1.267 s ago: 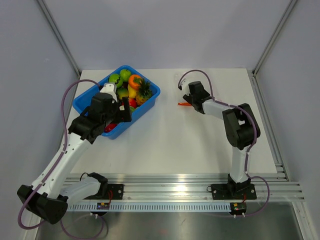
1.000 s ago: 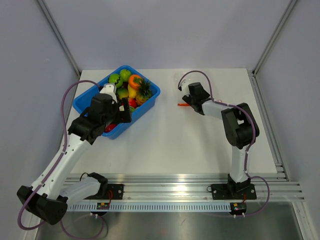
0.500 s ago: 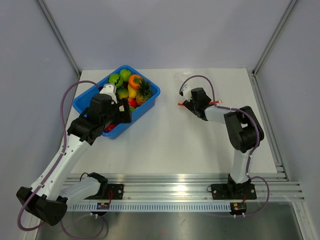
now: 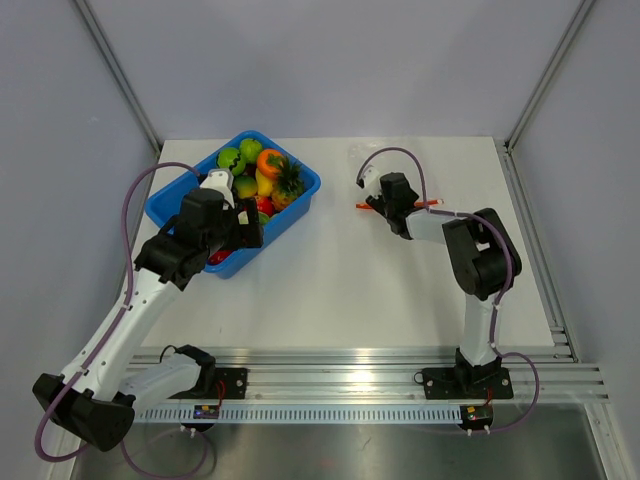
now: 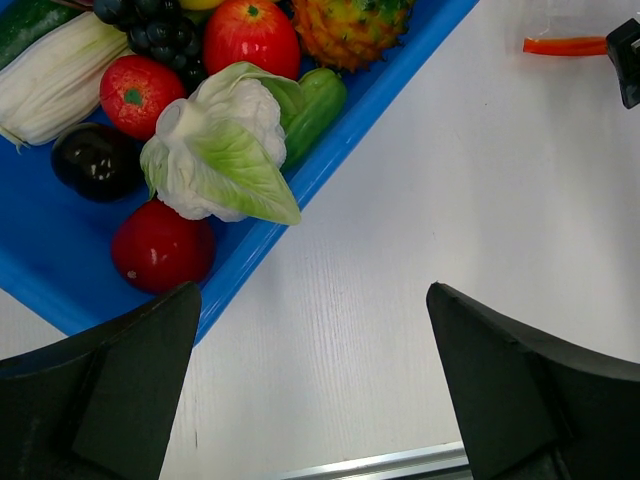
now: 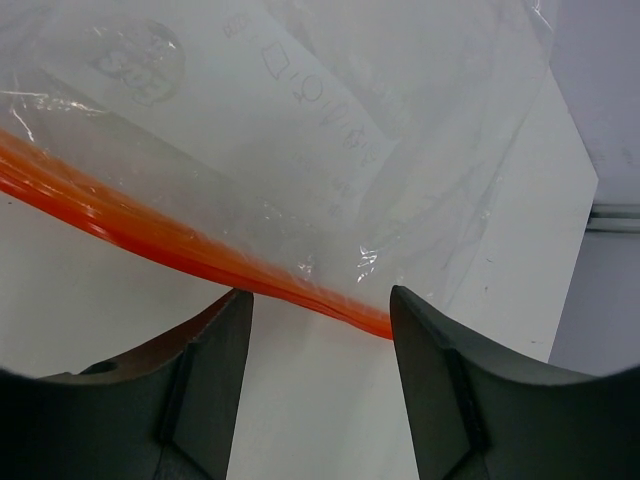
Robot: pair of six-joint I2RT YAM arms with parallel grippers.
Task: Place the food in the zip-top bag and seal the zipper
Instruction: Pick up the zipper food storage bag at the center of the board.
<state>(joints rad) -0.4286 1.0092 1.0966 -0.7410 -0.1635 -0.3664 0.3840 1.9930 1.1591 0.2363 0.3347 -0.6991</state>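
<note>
Found the zip-top bag (image 6: 300,110) lying flat and crinkled on the table (image 4: 330,290), on the right side, well apart from the food. Saw the zipper (image 6: 150,225) running slantwise through the right wrist view, with one end reaching into the gap at the tips of the right gripper (image 6: 320,305). Noted these jaws standing apart, gripping nothing; could not tell about any touch with the film.

Judged the step in hand as taking hold of the bag mouth. Advised for doing it well: to centre on the strip, to pinch only the upper lip if possible, and to close slowly against such slippery plastic.

Found the food (image 4: 262,180) all in the blue bin (image 5: 330,165). Noted the left gripper (image 5: 310,330) wide and empty, hanging over the bin's rim and the table beside it.
</note>
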